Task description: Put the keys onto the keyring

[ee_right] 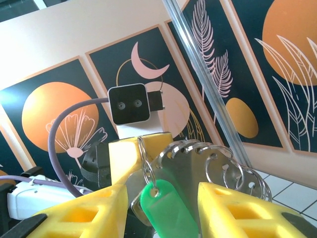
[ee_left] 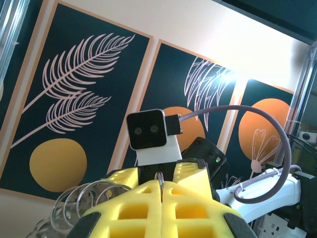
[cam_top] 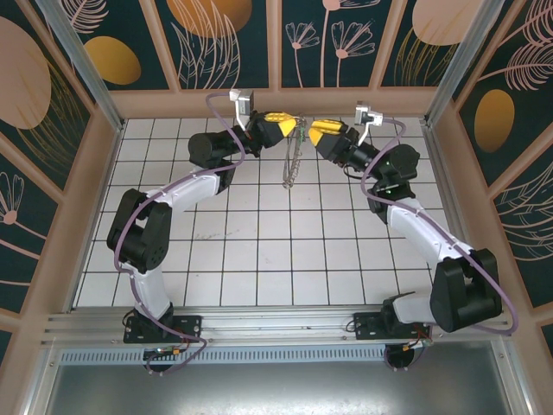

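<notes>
over the far tiles (cam_top: 259, 251), silvery keyring (cam_top: 292, 160) dangles from the clamped left claw (cam_top: 292, 125) — right claw (cam_top: 310, 130) half-open just short of green key (ee_right: 166, 208).

Keyring (ee_right: 220, 166) of bright polished metal; key (ee_right: 166, 208) with glossy green plastic head; yellow fingers (ee_right: 84, 215) of matt moulded lattice plastic; table (cam_top: 259, 251) of smooth white tiles, faintly glossy.

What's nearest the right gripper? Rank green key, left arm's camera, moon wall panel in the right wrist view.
1. green key, just ahead of the fingers of the right gripper.
2. left arm's camera, beyond, upper left.
3. moon wall panel, farthest back.
</notes>
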Controlling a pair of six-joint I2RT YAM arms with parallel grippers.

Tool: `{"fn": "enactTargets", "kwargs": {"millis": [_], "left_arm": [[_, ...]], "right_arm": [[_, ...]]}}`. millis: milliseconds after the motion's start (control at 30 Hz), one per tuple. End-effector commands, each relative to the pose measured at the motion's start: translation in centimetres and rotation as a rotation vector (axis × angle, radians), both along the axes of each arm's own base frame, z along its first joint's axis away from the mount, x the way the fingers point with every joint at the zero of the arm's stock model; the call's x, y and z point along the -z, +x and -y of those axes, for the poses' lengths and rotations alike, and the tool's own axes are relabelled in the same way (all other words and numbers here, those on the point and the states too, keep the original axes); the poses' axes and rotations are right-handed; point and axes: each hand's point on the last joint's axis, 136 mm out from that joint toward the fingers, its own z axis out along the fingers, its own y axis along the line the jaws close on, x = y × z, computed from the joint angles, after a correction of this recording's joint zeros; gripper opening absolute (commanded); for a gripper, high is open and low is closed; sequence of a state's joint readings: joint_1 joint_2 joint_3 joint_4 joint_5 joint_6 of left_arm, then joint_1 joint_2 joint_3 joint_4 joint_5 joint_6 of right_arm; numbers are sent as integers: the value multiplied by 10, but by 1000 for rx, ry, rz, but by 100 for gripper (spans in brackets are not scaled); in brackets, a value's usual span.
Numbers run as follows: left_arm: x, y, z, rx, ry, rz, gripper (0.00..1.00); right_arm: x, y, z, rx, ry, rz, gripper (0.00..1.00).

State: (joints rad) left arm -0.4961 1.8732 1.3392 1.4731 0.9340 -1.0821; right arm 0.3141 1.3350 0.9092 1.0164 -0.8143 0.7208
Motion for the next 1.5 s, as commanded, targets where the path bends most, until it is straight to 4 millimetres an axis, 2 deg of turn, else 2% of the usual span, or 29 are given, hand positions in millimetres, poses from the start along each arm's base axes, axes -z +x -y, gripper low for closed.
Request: {"fn": "enactTargets", "kwargs": {"millis": [0, 367, 467, 667, 1033, 1467], "left_arm": [[-17, -10, -4, 2, -36, 71, 0], [-16, -11, -2, 9, -30, 68, 0], [-15, -11, -1, 11, -28, 67, 0], [-15, -11, 0, 12, -25, 66, 0], [-17, -11, 0, 1, -27, 69, 0], [-22, -12, -1, -10, -21, 84, 0]], "right_arm": [[-23, -14, -6, -48, 14, 103, 41], [-22, -14, -18, -99, -5, 113, 35], [-22, -14, -20, -114, -10, 115, 28], [-21, -18, -21, -131, -16, 123, 1], [-7, -20, -24, -145, -32, 88, 0], [25, -17, -27, -119, -125, 37, 0]]}}
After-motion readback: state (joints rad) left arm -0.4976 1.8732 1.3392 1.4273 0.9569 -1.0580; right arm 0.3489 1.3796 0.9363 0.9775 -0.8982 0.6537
